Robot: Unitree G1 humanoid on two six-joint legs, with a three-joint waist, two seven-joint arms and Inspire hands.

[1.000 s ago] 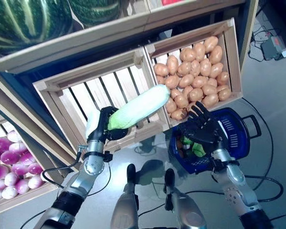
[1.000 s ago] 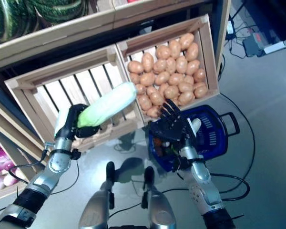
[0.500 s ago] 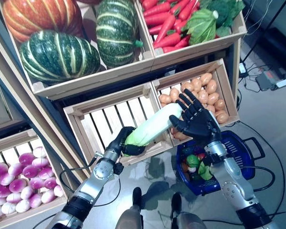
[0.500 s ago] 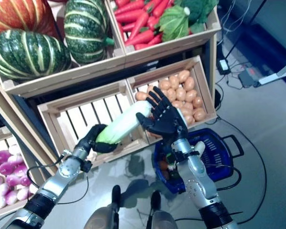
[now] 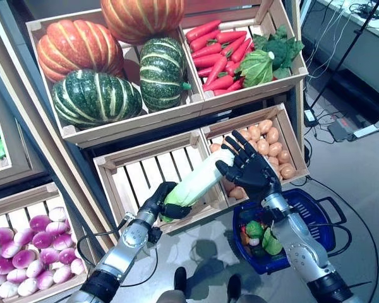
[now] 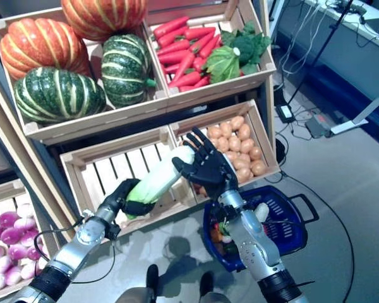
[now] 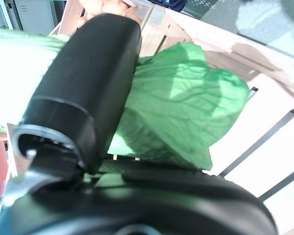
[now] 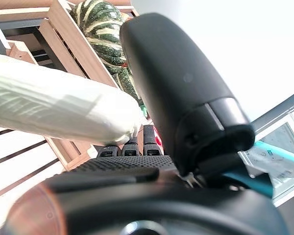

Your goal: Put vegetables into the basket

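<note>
Since the earlier frame my right hand [image 5: 247,168] has risen from over the blue basket [image 5: 316,222] to the cabbage's [image 5: 194,184] pale tip, fingers spread. Left hand [image 5: 163,201] grips its leafy end; it slants lower-left to upper-right at frame centre (basket lower right).

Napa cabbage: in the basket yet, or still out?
Out. The left hand grips the napa cabbage before the crates; the blue basket sits lower.

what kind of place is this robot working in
Probably a mock greengrocer's stall: tiered wooden crates hold pumpkins, carrots and potatoes, and a blue shopping basket sits on the floor. The cables nearby suggest a lab setup.
</note>
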